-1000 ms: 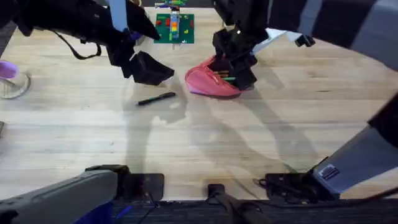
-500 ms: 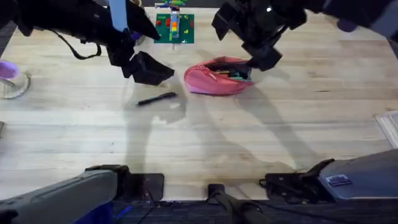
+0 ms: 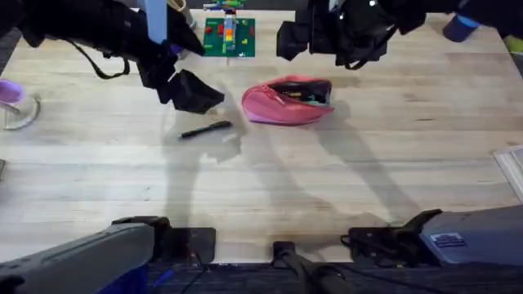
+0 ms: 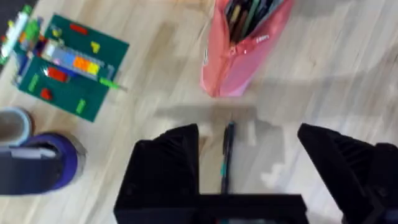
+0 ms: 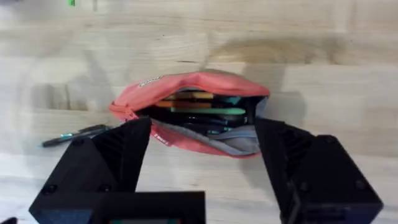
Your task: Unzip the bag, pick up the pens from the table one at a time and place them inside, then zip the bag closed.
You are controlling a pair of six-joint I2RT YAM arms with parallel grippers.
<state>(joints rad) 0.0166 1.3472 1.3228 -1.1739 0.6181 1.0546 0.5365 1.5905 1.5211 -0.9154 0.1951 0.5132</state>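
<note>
My pink soft pencil bag [image 3: 288,101] lies on the big light wooden counter [image 3: 270,188], near the far middle. Its top zipper is open, and I can see orange, green and dark pens [image 5: 199,111] lying inside it. In my right wrist view the bag [image 5: 193,111] sits wide open between my two black fingers, down below them.

My right claw [image 3: 327,33] hangs in the air above the far side of the bag and is not touching it. Its fingers are spread wide and pinch nothing.

One slim black pen [image 3: 206,129] lies on the counter, just to the left of the bag and apart from it. In my left wrist view this pen [image 4: 226,155] lies between my two fingers, with the closed end of the bag [image 4: 239,53] just past its tip.

My left claw [image 3: 189,90] hangs over the counter, close to the black pen, a little beyond it. Its fingers are spread apart too and hold nothing.

A green brick plate with little coloured bricks [image 3: 229,34] sits at the far edge of the counter, behind the bag and to its left. A clear cup with something purple [image 3: 15,102] stands far off on the left side. In my left wrist view a blue round thing [image 4: 37,165] sits next to the green plate [image 4: 65,68].
</note>
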